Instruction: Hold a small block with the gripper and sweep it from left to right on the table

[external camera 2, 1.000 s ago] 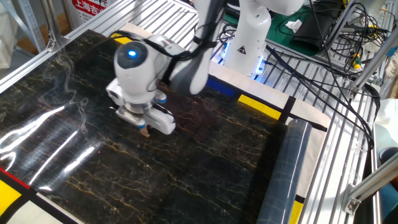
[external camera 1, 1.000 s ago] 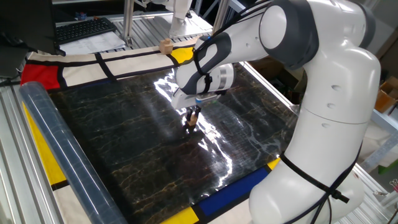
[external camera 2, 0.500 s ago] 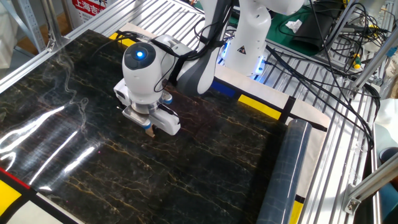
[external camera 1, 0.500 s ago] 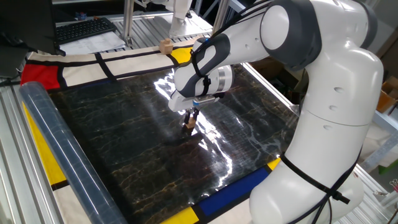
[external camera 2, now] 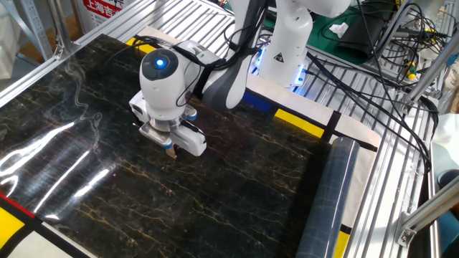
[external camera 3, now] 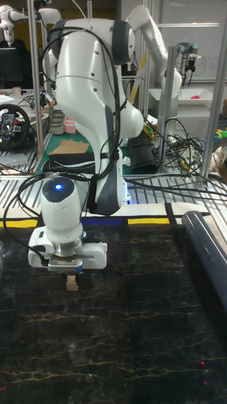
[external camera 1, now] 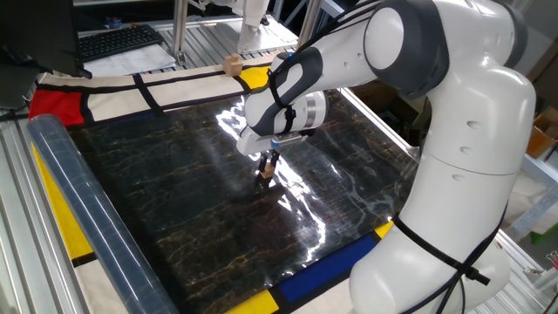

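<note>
My gripper (external camera 1: 266, 164) points straight down near the middle of the table (external camera 1: 166, 205), a glossy black sheet with brown veins. It is shut on the small block (external camera 1: 263, 174), a tiny tan wooden cube that rests on or just above the sheet. From the other side, the block (external camera 2: 172, 152) peeks out below the black fingers under the blue-lit wrist. In the tall view the block (external camera 3: 72, 284) hangs between the fingertips of the gripper (external camera 3: 71, 276) above the table (external camera 3: 132, 334).
A clear plastic roll (external camera 1: 83, 214) lies along one long edge of the sheet, also seen as the roll (external camera 2: 326, 208). A larger pale wooden cube (external camera 1: 232, 64) sits on the cloth border at the back. Metal frame rails and cables surround the table.
The gripper, holding the block, slid a short way across the sheet toward the plastic roll, then nearly stopped over the last half second.
</note>
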